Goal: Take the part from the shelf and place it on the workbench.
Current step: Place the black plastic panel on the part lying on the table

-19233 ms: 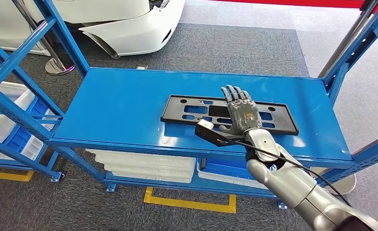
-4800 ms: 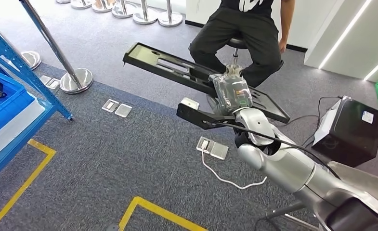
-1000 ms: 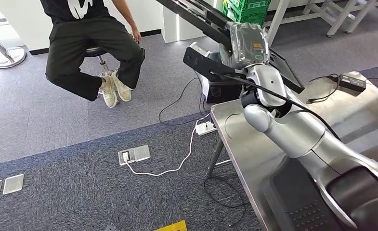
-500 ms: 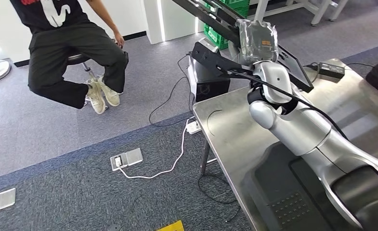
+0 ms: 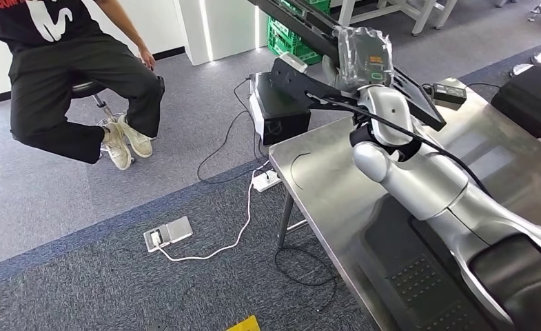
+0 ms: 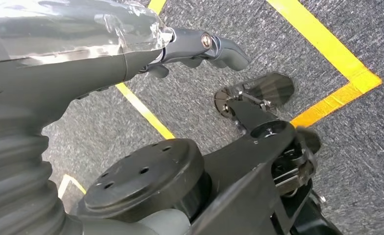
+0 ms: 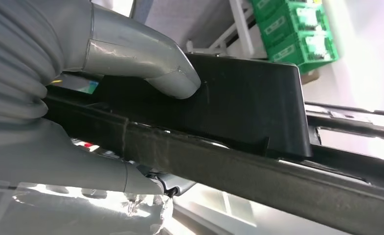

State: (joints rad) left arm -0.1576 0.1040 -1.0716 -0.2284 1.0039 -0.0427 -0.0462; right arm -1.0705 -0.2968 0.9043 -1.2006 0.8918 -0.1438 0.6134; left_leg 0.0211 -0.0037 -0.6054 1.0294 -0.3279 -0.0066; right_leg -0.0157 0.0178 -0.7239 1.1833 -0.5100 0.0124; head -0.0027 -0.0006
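My right hand [image 5: 365, 52], wrapped in clear plastic, grips the part [image 5: 413, 95], a long flat black plastic panel with cut-outs. It is held up in the air, tilted, over the far left corner of the steel workbench [image 5: 322, 186]. In the right wrist view the thumb [image 7: 146, 58] presses on the panel's black face [image 7: 248, 107], and the other fingers curl beneath it. My left hand [image 6: 82, 58] hangs above the carpet with nothing in it, its dark fingers [image 6: 219, 46] loosely apart.
A person [image 5: 67, 76] sits on a stool at the far left. A black box [image 5: 274, 114] and green crates [image 5: 288, 31] stand beyond the bench. On the bench lie a power adapter [image 5: 450, 93], a black case [image 5: 536, 96] and a dark mat [image 5: 419, 276]. Cables trail over the floor.
The camera has swung right: the shelf is gone from the picture and the workbench has come in and moved left. The panel lay on the shelf at first and is now in my right hand.
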